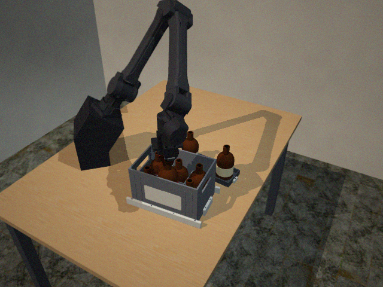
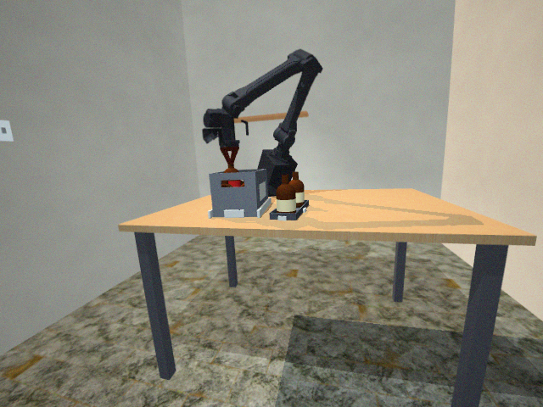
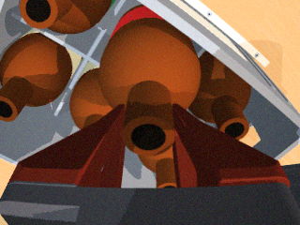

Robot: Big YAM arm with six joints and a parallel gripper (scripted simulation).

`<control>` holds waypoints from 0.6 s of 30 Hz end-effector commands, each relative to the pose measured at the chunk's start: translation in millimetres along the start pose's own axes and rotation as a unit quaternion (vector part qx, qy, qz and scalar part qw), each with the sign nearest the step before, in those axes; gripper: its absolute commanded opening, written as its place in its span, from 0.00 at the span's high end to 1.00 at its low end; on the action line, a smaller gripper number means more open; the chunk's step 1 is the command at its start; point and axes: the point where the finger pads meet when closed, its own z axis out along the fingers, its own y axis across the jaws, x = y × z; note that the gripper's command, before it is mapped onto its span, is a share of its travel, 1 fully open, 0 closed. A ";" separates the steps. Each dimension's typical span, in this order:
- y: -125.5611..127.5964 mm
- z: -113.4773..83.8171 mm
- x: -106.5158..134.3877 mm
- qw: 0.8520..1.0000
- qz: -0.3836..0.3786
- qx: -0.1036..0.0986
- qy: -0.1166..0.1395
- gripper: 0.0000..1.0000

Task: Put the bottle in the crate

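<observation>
My gripper (image 1: 167, 161) (image 2: 230, 165) (image 3: 148, 113) is shut on the neck of a brown bottle with a red label (image 1: 167, 173) (image 2: 231, 170) (image 3: 150, 61). The bottle looks upright and is mostly inside the grey crate (image 1: 190, 204) (image 2: 237, 201), near its long wall with the pale panel. Its red label shows through the crate's handle opening in the exterior view. Its base and the slot floor under it are hidden. The dark tray (image 1: 228, 182) (image 2: 287, 216) beside the crate holds two cream-labelled bottles, a near one (image 1: 225, 160) (image 2: 286, 192) and a far one (image 1: 190, 144) (image 2: 299, 186).
Several other brown bottles stand in the crate around the held one, among them one to its left (image 3: 35, 66) and one to its right (image 3: 220, 89) in the wrist view. A low white strip (image 1: 163, 210) runs along the crate's long side, with shorter strips at its end.
</observation>
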 end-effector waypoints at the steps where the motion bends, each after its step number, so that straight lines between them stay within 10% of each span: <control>1: 5.1 0.4 -1.4 1.000 0.001 -0.001 -0.005 1.00; 18: 3.6 0.9 -1.1 1.000 0.003 -0.001 -0.004 1.00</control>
